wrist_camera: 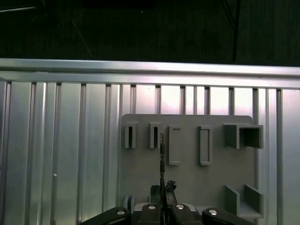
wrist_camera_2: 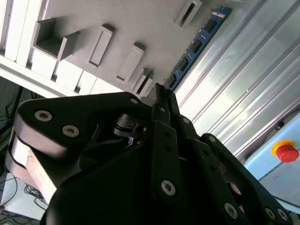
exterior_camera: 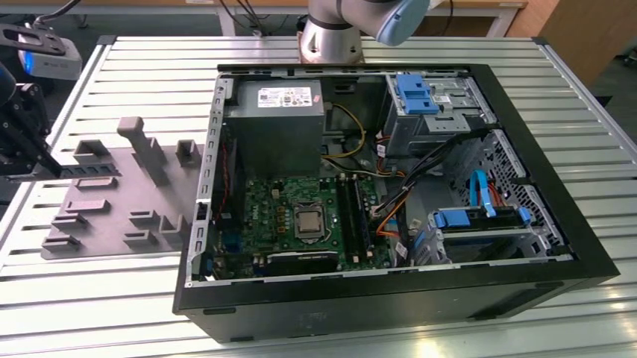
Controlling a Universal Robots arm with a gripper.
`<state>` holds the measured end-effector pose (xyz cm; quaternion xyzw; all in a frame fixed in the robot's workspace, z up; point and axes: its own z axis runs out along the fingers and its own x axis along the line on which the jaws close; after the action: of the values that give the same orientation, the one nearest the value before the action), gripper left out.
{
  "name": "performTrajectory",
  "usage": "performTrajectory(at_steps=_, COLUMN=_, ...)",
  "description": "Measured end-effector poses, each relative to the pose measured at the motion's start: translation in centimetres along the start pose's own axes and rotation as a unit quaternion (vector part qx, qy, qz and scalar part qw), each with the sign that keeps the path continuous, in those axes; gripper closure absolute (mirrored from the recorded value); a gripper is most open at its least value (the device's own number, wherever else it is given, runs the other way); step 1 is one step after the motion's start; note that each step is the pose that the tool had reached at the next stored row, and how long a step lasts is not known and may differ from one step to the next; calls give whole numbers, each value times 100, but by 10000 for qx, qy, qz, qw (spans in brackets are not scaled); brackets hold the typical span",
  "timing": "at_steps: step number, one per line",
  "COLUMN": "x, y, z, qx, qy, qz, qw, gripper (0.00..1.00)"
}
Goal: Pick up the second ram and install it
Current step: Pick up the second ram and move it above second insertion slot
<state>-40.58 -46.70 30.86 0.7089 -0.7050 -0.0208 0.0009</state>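
Black gripper [wrist_camera_2: 160,96] jaws were pinched together on one end of the slim blue memory stick [wrist_camera_2: 197,44], holding it over the grey slotted tray [wrist_camera_2: 117,23]; I could not tell whether the stick touched the tray. An open computer case [exterior_camera: 398,298] sat just beside the tray, on the exterior view's right, both on a ribbed metal table [exterior_camera: 139,60].
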Motion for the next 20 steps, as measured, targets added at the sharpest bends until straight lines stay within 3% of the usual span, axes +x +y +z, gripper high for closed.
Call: performTrajectory(at_steps=20, x=-6, y=7, z=-215, qx=13, qy=0, qz=0, qw=10000, gripper=86)
